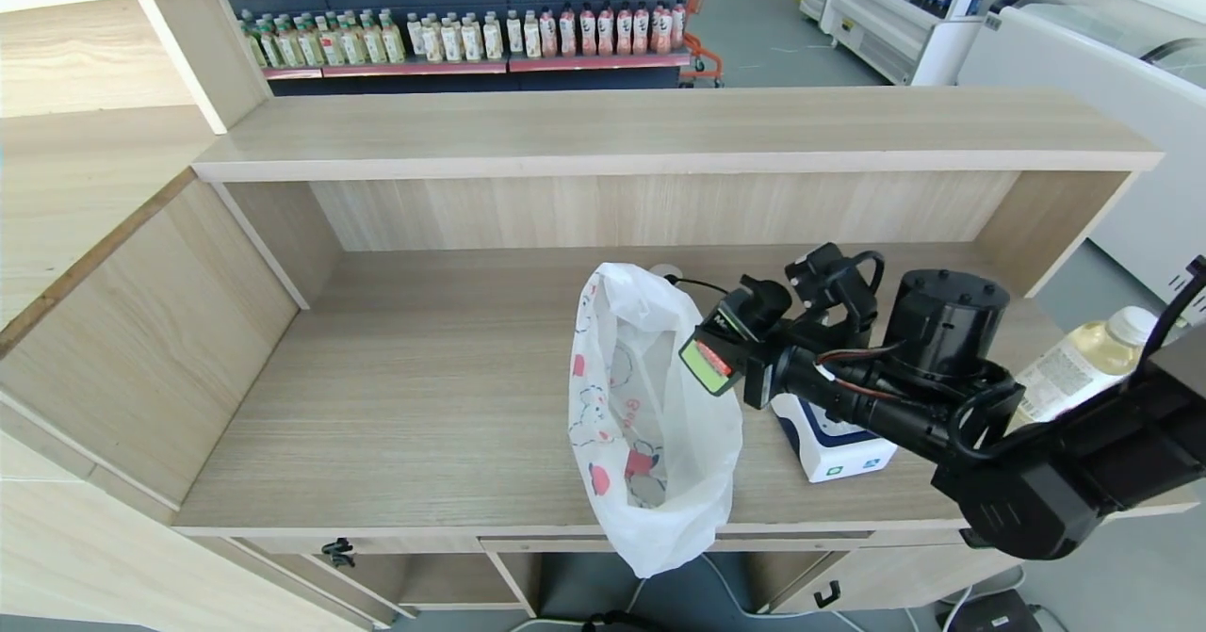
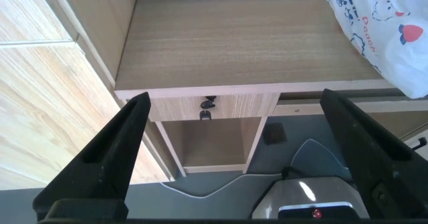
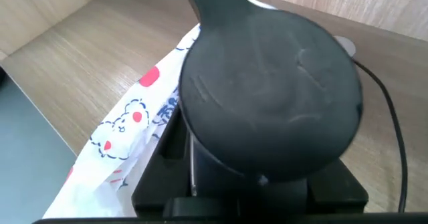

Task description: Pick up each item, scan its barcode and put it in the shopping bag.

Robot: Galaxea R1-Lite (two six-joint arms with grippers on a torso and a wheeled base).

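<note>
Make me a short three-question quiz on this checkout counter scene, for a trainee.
1. True or false: the left end effector is open.
2. What stands on the counter between the shopping bag and the bottle? A) a white and blue box B) a red can C) a banana
3. Which end effector carries a dark item?

Key: 1 true. 2 A. 3 the right end effector.

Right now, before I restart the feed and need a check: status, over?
Left gripper open, empty, off the counter front. Right gripper shut on dark item beside shopping bag. Bottle, box unbagged.
</note>
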